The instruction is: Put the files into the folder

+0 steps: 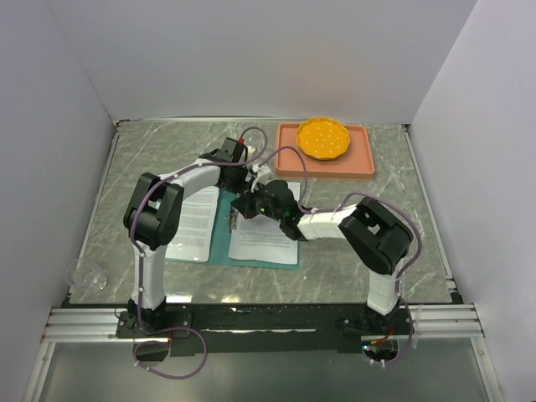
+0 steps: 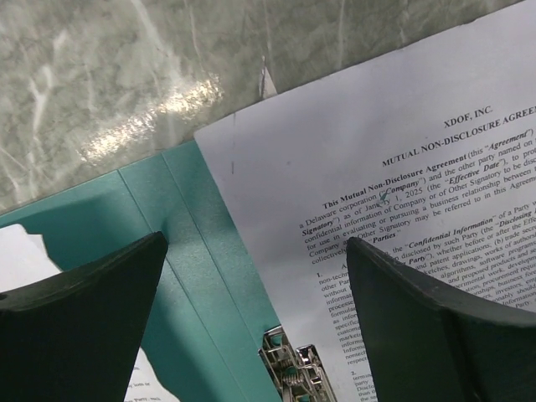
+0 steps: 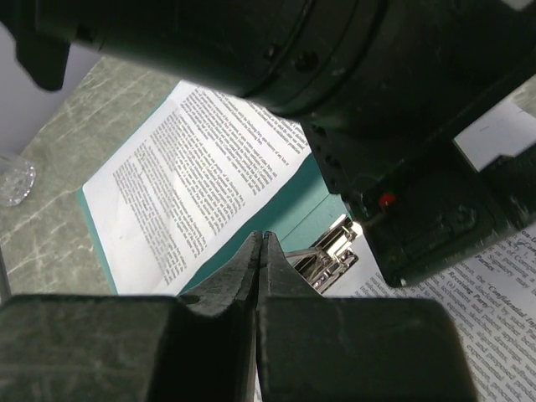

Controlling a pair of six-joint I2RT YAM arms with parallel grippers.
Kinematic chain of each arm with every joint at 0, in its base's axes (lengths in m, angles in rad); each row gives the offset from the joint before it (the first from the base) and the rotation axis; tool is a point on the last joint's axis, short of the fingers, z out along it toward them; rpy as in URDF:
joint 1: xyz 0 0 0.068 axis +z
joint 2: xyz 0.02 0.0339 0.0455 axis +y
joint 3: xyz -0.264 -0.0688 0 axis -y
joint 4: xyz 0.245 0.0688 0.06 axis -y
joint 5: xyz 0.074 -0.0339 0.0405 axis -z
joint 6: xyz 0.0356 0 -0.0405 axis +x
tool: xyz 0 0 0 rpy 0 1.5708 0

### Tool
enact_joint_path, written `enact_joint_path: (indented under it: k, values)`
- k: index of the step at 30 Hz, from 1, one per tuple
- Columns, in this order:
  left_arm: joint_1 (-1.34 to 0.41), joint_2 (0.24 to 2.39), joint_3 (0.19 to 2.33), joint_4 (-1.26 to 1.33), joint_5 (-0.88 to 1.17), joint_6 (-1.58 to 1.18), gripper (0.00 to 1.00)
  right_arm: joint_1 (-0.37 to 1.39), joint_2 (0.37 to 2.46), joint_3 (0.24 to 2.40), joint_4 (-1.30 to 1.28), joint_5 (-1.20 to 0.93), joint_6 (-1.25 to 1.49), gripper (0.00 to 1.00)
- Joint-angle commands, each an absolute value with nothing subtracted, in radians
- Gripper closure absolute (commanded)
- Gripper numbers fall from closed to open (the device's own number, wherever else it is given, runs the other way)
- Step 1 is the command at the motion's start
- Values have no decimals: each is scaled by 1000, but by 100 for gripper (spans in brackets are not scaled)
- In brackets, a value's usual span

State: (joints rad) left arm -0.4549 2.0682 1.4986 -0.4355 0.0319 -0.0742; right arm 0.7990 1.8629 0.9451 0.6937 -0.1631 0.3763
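The teal folder (image 1: 222,241) lies open on the table with printed white files on both halves: one sheet on the left (image 1: 194,222), one on the right (image 1: 266,239). My left gripper (image 1: 249,182) hangs open over the folder's far end. In the left wrist view it (image 2: 260,285) straddles the teal spine (image 2: 193,276) and the top of the right sheet (image 2: 402,167), with the metal clip (image 2: 293,368) just below. My right gripper (image 1: 243,207) is shut on nothing. Its tips (image 3: 262,239) point at the spine beside the clip (image 3: 327,255).
A salmon-pink tray (image 1: 360,159) stands at the back right with an orange dish (image 1: 324,138) in it. A clear glass (image 1: 88,276) sits near the table's front left corner. The two wrists are close together above the folder's middle.
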Motion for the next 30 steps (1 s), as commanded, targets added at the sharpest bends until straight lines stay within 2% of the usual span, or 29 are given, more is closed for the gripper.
enact_joint_path:
  k: [1, 15, 30]
  values:
    - [-463, 2057, 1485, -428, 9, -94, 4, 810, 1907, 1014, 741, -170, 376, 100]
    - [-474, 2077, 1439, -431, -43, -80, 4, 838, 2017, 1078, 738, -192, 391, 100]
    - [-474, 2054, 1394, -413, -44, -77, 4, 865, 2042, 1061, 724, -209, 397, 100]
